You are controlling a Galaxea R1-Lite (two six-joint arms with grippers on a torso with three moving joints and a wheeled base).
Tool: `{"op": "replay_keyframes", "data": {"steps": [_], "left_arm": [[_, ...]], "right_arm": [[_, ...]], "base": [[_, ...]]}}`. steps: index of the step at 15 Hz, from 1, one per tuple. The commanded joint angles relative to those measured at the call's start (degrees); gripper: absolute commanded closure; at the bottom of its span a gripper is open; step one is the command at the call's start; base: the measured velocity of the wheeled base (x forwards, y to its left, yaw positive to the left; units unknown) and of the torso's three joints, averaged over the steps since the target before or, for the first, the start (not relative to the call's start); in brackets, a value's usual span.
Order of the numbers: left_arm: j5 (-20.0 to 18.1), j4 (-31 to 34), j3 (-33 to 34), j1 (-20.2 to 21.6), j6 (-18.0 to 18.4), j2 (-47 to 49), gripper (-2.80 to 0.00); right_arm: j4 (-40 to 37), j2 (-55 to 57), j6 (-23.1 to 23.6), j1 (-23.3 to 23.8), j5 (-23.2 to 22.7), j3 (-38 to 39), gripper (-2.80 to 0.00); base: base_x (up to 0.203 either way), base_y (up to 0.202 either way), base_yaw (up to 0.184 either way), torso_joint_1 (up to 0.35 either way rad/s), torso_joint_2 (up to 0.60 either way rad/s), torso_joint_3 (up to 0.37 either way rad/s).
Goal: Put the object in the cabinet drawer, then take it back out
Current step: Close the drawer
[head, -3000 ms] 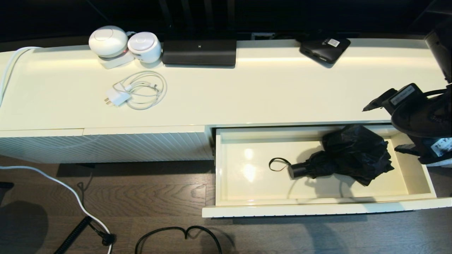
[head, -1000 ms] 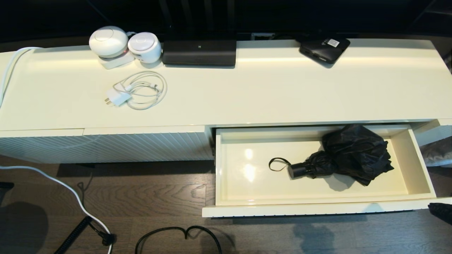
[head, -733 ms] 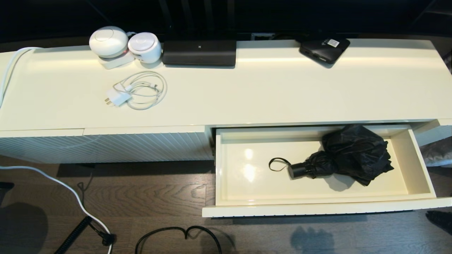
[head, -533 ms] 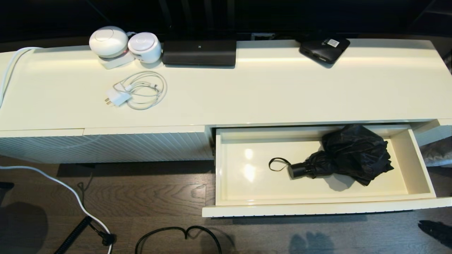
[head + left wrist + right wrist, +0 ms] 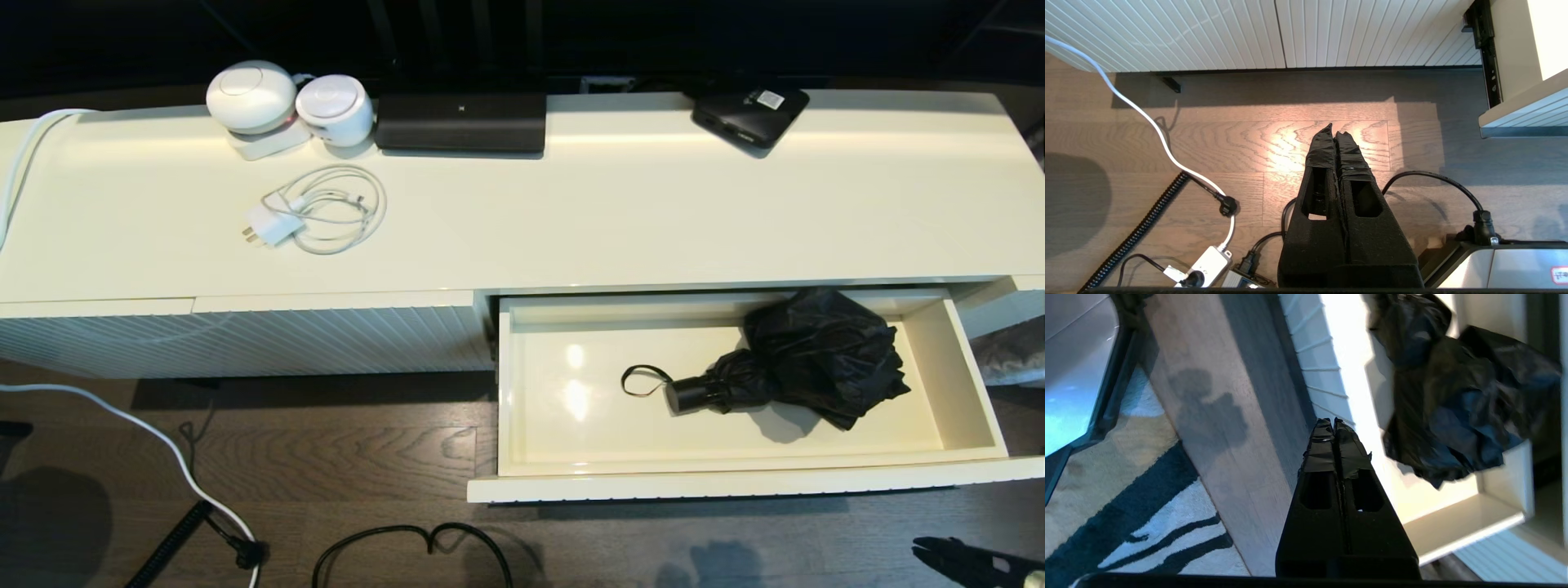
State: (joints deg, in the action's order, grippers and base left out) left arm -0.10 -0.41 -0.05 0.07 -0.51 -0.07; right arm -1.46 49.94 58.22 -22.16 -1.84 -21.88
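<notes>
The black folding umbrella (image 5: 804,359) lies in the right half of the open cream ribbed-front drawer (image 5: 735,488). Its short cylindrical handle (image 5: 684,395) points left.

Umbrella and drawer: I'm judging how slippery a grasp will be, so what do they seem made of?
Umbrella: thin glossy black fabric, probably synthetic, crumpled into creases; handle looks like smooth hard plastic.
Drawer: cream, apparently lacquered board; its floor mirrors the lights.
</notes>
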Motion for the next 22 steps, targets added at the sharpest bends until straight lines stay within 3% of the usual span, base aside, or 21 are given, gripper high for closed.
{"op": "replay_keyframes", "data": {"steps": [1,4,11,15,22], "left_arm": [[0.0,0.0,0.0,0.0,0.0,-0.1,0.00],[0.0,0.0,0.0,0.0,0.0,-0.1,0.00],[0.0,0.0,0.0,0.0,0.1,-0.1,0.00],[0.0,0.0,0.0,0.0,0.0,-0.1,0.00],[0.0,0.0,0.0,0.0,0.0,-0.1,0.00]], "right_arm": [[0.0,5.7,0.5,-0.4,-1.8,-0.6,0.00],[0.9,14.0,0.4,-0.3,-5.1,-6.1,0.00],[8.0,27.1,0.6,-0.8,-6.5,-13.4,0.00],[8.1,28.9,1.2,-1.8,-14.5,-16.1,0.00],[7.1,29.0,8.9,-1.7,-17.9,-14.8,0.00]], "base": [[0.000,0.000,0.000,0.000,0.00,0.000],[0.000,0.000,0.000,0.000,0.00,0.000],[0.000,0.000,0.000,0.000,0.00,0.000],[0.000,0.000,0.000,0.000,0.00,0.000],[0.000,0.000,0.000,0.000,0.00,0.000]]}}
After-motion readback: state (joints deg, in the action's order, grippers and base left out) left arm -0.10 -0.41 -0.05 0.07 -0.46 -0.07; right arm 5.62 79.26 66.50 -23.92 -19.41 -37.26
